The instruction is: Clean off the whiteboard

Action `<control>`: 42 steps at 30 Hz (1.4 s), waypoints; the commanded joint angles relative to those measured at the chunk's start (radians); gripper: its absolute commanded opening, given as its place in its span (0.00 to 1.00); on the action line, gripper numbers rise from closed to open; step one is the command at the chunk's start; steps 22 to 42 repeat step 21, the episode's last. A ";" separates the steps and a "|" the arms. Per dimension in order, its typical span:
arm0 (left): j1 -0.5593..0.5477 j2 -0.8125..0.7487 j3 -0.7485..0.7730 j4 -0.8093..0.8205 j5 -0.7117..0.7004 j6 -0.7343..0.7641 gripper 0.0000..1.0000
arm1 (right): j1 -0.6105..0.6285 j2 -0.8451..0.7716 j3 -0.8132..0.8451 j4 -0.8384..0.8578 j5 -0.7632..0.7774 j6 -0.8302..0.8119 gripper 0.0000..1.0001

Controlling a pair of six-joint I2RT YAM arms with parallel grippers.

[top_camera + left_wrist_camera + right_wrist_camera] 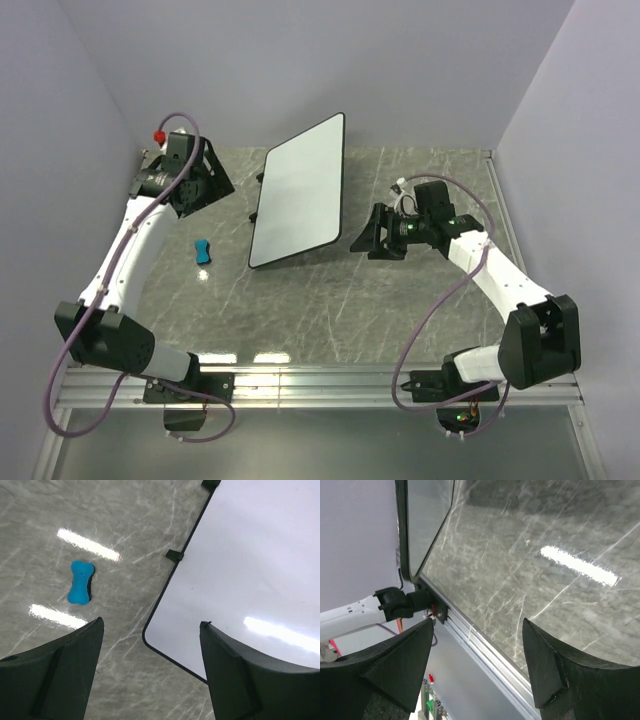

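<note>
The whiteboard (300,190) sits blank on the grey table (330,310) — a small blue eraser (203,250) apart, to its left.

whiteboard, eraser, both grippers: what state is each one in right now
whiteboard: tilted up on the table, no marks visible
blue eraser: on the table left of the board, apart from it, not held
left gripper: open, empty
right gripper: open, empty

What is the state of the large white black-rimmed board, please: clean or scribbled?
Clean: the white board shows no scribbles in the top or left wrist views.
</note>
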 commanded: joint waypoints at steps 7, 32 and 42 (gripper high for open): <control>-0.022 -0.074 0.212 -0.108 -0.073 -0.024 0.86 | 0.008 -0.157 -0.092 0.067 -0.044 0.028 0.79; -0.030 -0.045 0.449 -0.147 -0.059 0.062 0.99 | 0.010 -0.306 -0.244 0.077 -0.051 0.045 0.79; -0.030 -0.045 0.449 -0.147 -0.059 0.062 0.99 | 0.010 -0.306 -0.244 0.077 -0.051 0.045 0.79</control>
